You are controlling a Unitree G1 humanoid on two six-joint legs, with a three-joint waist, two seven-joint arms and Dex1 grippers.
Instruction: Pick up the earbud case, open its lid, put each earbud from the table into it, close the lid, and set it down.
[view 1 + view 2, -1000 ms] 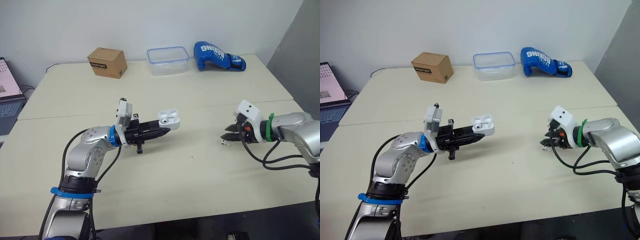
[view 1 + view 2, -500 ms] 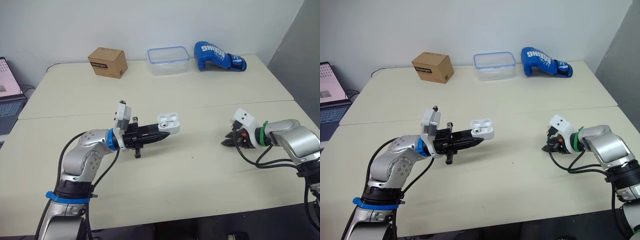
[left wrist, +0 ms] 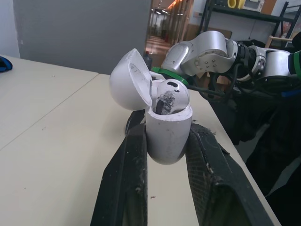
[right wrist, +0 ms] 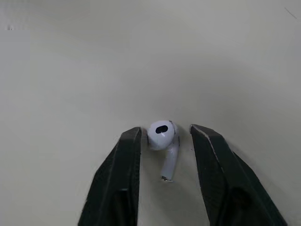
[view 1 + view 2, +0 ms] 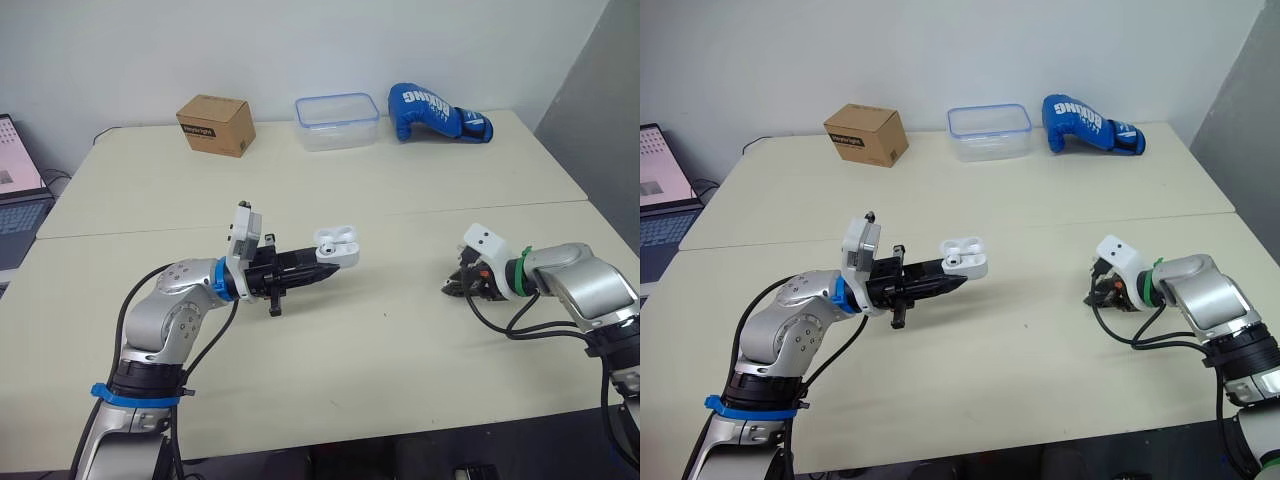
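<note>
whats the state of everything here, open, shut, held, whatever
earbud case: lid open, held off the table by the fingers of the left gripper
seated earbud: sitting in the case
loose earbud: lying on the table between the open fingers of the right gripper, not gripped
plastic container: lid looks on
cardboard box: closed
laptop: open, screen lit

far table edge: cardboard box [image 5: 214,124] | clear container [image 5: 336,121] | blue boxing glove [image 5: 437,112] | left: laptop [image 5: 18,205]
</note>
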